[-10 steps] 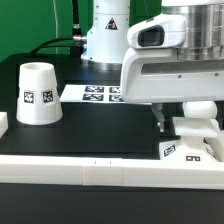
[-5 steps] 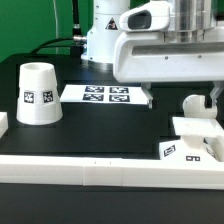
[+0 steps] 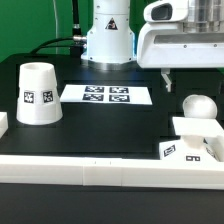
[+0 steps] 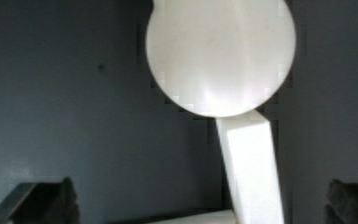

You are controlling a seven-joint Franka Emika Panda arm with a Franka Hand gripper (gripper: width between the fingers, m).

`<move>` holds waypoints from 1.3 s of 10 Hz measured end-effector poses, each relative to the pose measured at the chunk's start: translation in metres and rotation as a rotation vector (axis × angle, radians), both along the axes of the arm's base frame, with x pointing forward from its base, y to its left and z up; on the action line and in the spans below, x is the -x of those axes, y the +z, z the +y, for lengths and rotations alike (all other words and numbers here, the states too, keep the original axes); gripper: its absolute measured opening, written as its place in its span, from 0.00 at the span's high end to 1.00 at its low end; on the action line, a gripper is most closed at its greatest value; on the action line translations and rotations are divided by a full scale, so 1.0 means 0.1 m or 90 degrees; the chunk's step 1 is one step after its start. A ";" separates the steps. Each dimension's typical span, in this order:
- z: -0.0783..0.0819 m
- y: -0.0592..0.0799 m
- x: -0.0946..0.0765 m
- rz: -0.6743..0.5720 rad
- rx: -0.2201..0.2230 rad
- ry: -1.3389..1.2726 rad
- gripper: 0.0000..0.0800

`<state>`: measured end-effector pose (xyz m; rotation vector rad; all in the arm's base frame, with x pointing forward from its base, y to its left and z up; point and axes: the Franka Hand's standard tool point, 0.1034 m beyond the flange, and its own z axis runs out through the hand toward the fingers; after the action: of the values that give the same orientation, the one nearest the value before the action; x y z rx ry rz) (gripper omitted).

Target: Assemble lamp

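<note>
Lamp bulb [image 3: 199, 105] lies on the table behind the base [image 3: 195, 140], directly beneath my tool [image 4: 199, 203], which hangs wide open, holding nothing. I judge the shade [image 3: 38, 92], well apart from the tool, is not yet fitted.

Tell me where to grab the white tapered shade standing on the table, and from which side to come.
Take the white tapered cup-like shade across its narrow upper end, coming down from above. It stands upright with its wide end on the black table, so the top is probably the slimmest span to close on, and nothing stands close against its sides.
</note>
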<state>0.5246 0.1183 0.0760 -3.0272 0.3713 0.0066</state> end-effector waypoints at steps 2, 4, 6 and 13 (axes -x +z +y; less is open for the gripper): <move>0.00 0.00 0.00 0.000 0.000 0.000 0.13; 0.14 -0.07 0.05 -0.010 0.002 0.047 0.13; 0.18 -0.12 0.11 -0.004 -0.001 0.094 0.13; 0.22 -0.14 0.20 0.225 -0.017 0.104 0.13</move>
<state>0.5043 0.1404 0.0616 -3.0133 0.1428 0.5576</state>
